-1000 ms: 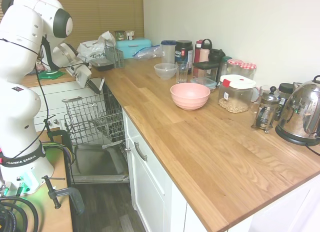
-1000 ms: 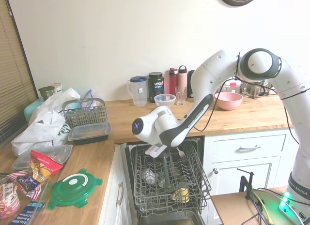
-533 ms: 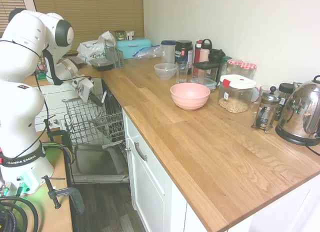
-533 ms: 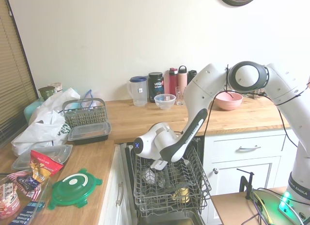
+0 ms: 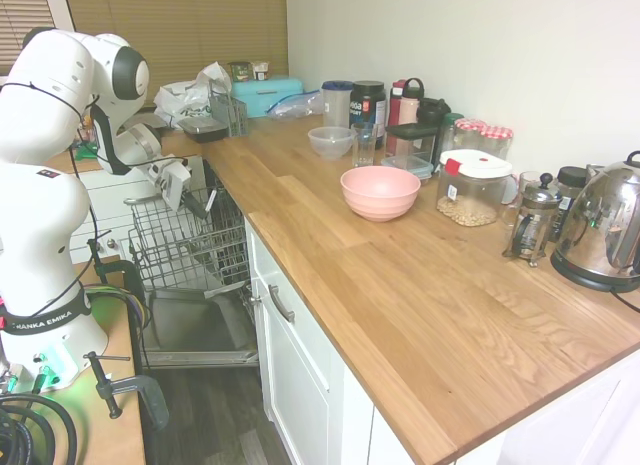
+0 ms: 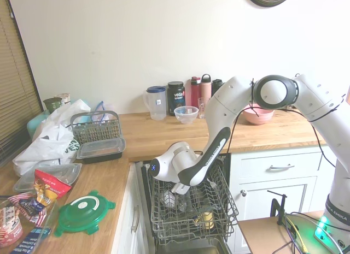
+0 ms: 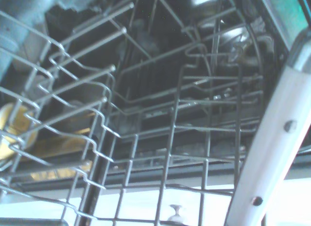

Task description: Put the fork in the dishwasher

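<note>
The hand (image 6: 181,189) is sinking among the wires of the dishwasher (image 6: 192,210) rack, its fingers still showing. The fork's pale handle is showing large in the wrist view.

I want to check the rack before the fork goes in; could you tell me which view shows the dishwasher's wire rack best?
The second exterior view: the whole wire rack shows from above, gripper over it. The first exterior view shows it side-on, the wrist view only its wires close up.
</note>
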Robot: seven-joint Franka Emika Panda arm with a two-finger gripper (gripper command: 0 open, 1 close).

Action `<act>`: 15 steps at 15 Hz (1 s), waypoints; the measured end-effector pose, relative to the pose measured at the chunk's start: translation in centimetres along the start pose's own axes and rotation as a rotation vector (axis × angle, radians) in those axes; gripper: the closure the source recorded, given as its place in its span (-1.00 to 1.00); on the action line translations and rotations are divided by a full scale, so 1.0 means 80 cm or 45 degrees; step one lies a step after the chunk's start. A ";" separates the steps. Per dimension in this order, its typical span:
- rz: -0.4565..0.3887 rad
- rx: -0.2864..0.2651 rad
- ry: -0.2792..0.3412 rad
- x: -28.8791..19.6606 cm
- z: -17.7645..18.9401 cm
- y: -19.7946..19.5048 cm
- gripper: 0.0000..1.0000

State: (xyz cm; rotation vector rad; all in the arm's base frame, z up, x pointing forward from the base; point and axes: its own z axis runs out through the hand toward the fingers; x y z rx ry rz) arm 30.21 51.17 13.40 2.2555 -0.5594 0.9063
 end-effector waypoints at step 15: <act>0.169 0.190 -0.061 0.115 -0.110 0.044 -1.00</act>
